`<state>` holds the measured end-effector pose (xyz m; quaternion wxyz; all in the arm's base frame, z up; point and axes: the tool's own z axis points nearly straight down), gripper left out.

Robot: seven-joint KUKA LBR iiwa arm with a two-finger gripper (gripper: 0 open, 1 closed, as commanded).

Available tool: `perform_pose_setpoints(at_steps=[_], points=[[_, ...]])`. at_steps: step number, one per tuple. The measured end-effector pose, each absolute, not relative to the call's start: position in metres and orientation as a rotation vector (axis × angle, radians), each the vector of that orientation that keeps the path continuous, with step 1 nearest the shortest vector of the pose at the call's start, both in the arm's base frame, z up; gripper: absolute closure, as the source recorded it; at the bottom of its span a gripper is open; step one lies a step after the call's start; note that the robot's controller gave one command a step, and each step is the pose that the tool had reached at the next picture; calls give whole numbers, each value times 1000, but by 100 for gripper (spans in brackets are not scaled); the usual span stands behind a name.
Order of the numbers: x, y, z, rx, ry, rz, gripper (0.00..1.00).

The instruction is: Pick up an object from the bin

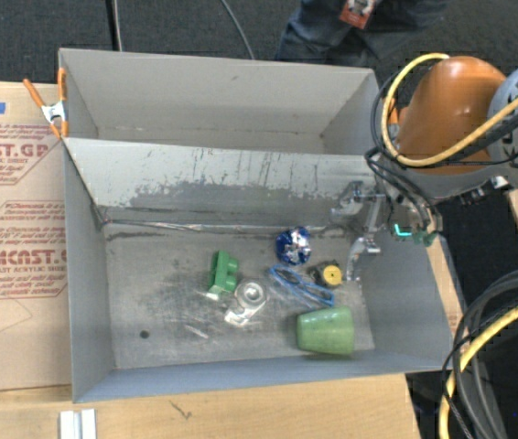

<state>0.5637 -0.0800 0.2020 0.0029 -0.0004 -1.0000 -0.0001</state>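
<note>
Yellow, round and small, with a dark centre, a disc-like piece (331,275) lies on the grey metal bin (149,323) floor. Just right of it hangs the gripper (356,265); whether it is open or clenched cannot be told. Beside the disc-like piece lie blue strips (297,284). A shiny blue ball (293,243) sits above-left of it and a pale green plastic cup (325,330) just below, with a green block (222,273) and a clear plastic piece (246,302) farther left.
</note>
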Motion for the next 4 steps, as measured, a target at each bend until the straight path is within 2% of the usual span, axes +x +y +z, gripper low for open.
perform_pose_setpoints(at_steps=[1,2,3,4], points=[[552,-75,74,-973,-2990,-3,0],[590,-60,100,-386,-3122,0,0],[592,-48,100,246,-3135,0,0],[598,-48,75,1067,-2969,9,0]])
